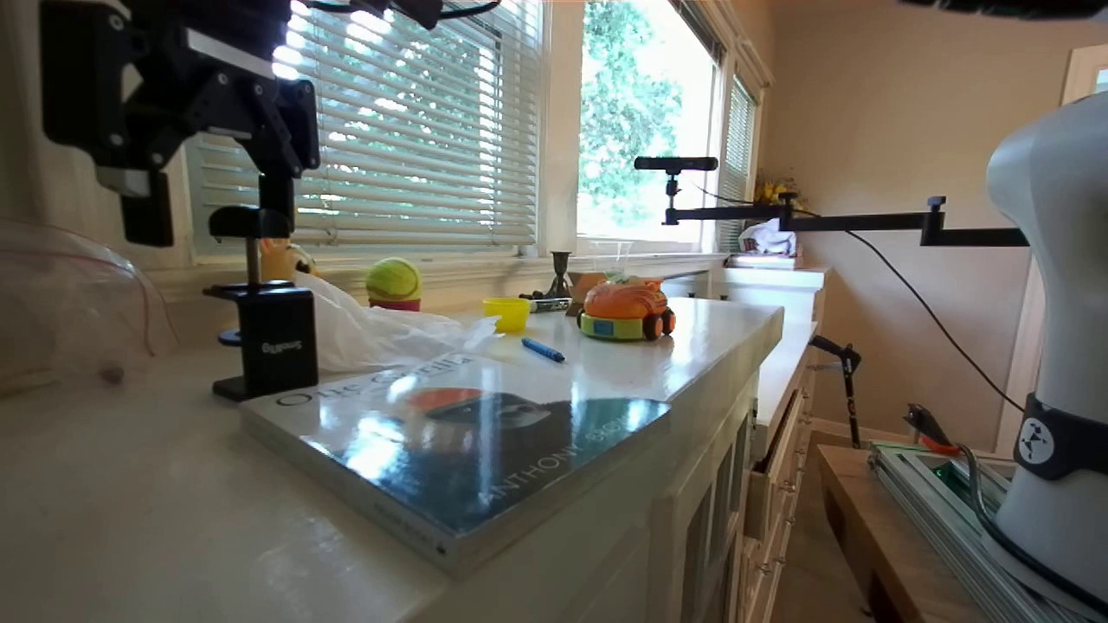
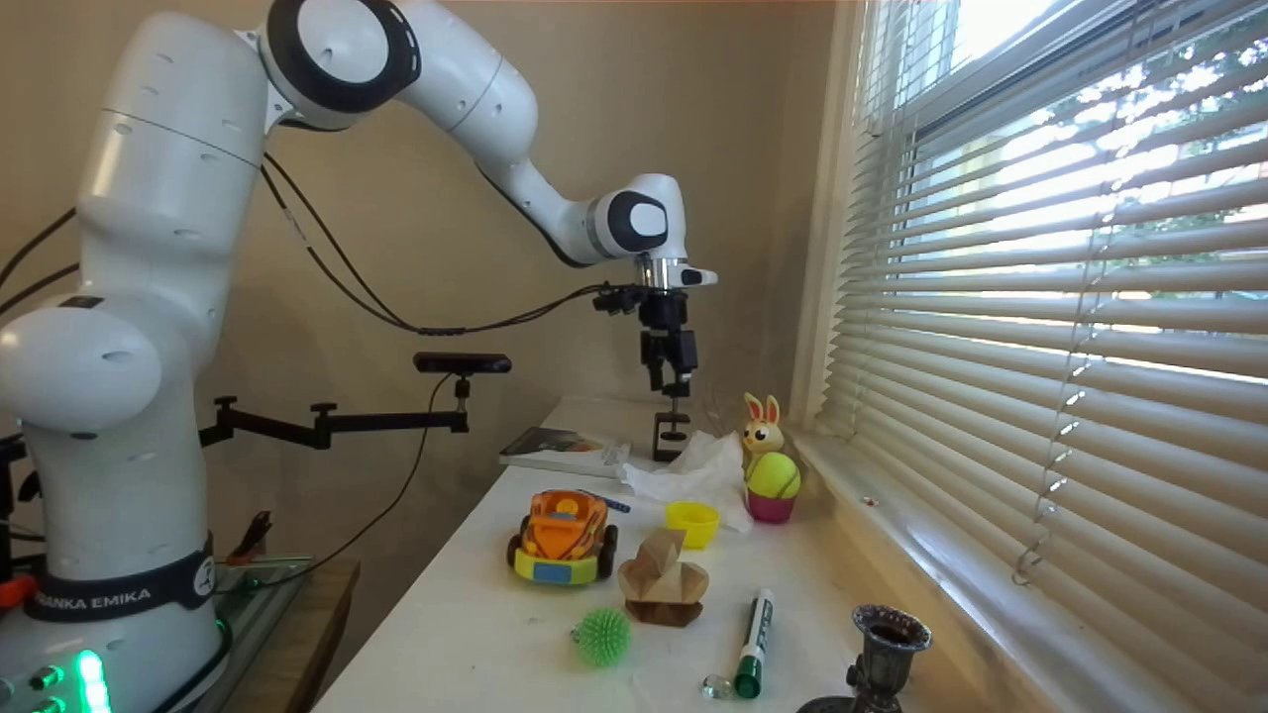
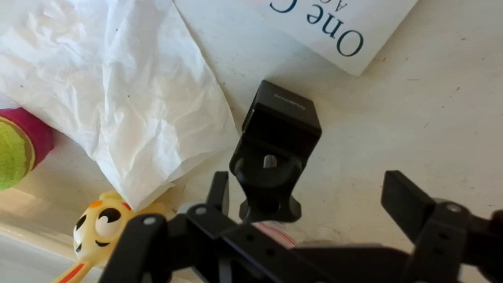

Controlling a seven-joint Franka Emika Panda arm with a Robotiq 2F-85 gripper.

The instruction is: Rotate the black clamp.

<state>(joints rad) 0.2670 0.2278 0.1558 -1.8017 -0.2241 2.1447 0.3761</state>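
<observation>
The black clamp [image 1: 279,342] stands upright on the white countertop, with its screw and flat knob on top. It also shows in the other exterior picture [image 2: 670,436] and in the wrist view [image 3: 289,108], where its lobed knob points toward the gripper. My gripper [image 1: 212,216] is directly above the clamp, pointing down. In the wrist view the gripper [image 3: 306,184] is open, with its fingers wide apart. The knob lies between the fingers, much closer to the left finger in that view, with a small gap seen there. The gripper [image 2: 671,386] looks small in that exterior view.
A book [image 1: 467,433] lies beside the clamp. Crumpled white paper [image 3: 129,98] lies close on another side. A bunny toy [image 2: 763,431], a ball in a cup [image 2: 773,480], a yellow cup [image 2: 693,523] and a toy car [image 2: 565,540] stand farther along. A clear bag [image 1: 69,303] is near the clamp.
</observation>
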